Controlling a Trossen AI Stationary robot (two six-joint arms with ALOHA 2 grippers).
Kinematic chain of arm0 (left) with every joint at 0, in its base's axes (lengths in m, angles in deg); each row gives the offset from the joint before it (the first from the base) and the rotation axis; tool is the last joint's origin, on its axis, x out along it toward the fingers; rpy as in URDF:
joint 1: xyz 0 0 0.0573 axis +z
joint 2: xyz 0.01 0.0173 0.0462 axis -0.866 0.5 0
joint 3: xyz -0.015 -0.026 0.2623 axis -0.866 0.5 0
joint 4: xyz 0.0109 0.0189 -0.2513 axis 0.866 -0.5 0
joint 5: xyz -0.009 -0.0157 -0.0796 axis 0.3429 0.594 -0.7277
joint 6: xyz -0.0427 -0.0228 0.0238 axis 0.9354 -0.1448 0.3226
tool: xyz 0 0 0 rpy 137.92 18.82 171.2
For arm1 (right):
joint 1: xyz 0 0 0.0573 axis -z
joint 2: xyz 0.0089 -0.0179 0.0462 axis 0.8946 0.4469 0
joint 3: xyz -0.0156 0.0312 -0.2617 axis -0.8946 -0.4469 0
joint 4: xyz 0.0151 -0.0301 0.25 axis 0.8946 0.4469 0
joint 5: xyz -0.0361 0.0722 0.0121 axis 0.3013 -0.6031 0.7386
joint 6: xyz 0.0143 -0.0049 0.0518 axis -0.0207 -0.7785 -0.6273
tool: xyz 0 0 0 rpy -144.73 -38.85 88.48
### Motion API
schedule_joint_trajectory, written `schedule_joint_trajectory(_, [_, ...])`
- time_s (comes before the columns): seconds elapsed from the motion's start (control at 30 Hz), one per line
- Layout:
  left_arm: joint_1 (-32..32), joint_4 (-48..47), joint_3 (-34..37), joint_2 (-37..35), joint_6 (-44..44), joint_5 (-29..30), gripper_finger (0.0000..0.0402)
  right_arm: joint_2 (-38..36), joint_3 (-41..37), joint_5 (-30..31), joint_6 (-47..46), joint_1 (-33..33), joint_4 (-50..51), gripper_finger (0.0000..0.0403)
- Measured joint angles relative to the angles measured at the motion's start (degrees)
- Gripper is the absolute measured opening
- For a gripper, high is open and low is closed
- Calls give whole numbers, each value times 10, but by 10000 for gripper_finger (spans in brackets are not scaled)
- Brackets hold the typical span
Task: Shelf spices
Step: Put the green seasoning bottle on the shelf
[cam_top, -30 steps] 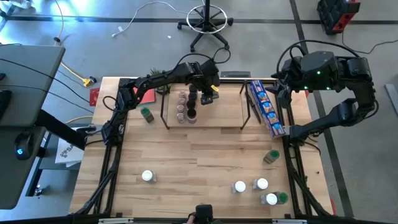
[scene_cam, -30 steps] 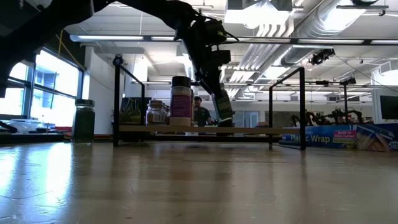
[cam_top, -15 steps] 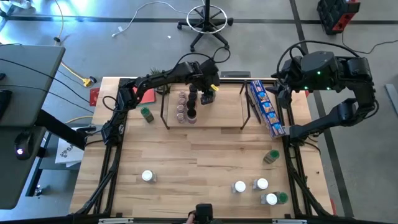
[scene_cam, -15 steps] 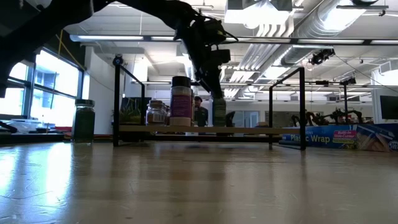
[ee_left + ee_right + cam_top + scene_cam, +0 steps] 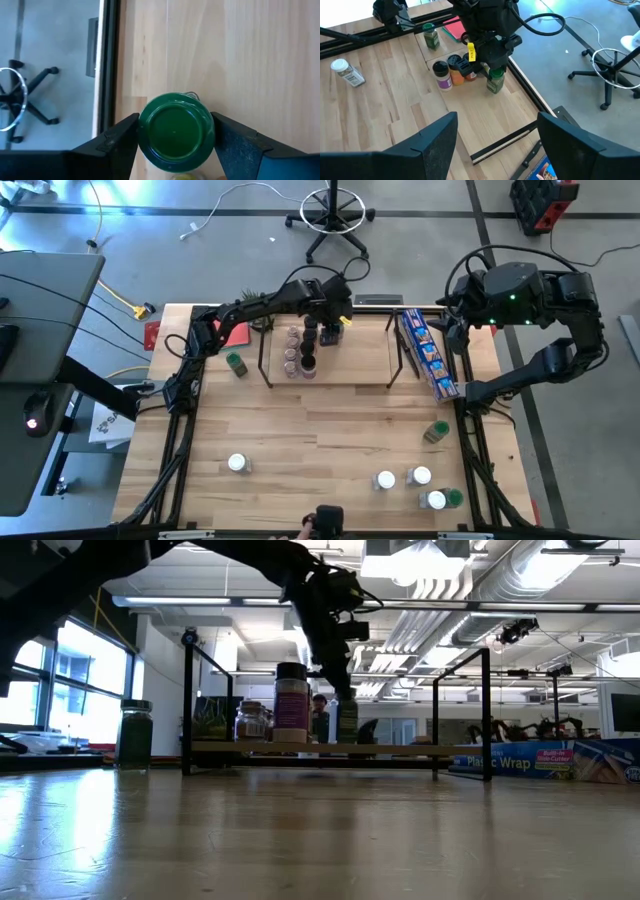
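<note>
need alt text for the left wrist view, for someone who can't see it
Looking down at a slant, the left gripper has its two dark fingers on either side of a green-lidded spice jar standing on the light-wood shelf. Beyond the shelf's black edge rail lies grey floor with a chair base.

Left tool [image 5: 175,145] points down at a slant with fingers spread; right tool [image 5: 497,145] waits raised, open.

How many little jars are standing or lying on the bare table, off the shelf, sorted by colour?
White-lidded jars: 4
Green jars: 3
Total: 7
</note>
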Motion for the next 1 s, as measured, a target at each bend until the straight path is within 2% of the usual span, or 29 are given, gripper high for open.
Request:
schedule_joint_trajectory(0.2, [-9, -4, 0, -6, -2, 14, 221, 0, 0, 0, 0, 0, 0, 268])
schedule_joint_trajectory(0.53, [-11, -9, 0, -6, 64, -8, 269, 0, 0, 0, 0, 0, -1, 268])
schedule_joint_trajectory(0.73, [-11, -9, 0, -6, 90, -8, 274, 0, 0, 0, -1, 0, -1, 268])
schedule_joint_trajectory(0.87, [-12, -9, 0, -6, 86, 8, 272, 0, 0, 0, -1, 0, -3, 268])
schedule_joint_trajectory(1.0, [-12, -9, 0, -6, 36, 27, 256, 0, 0, 0, -2, 0, -3, 268])
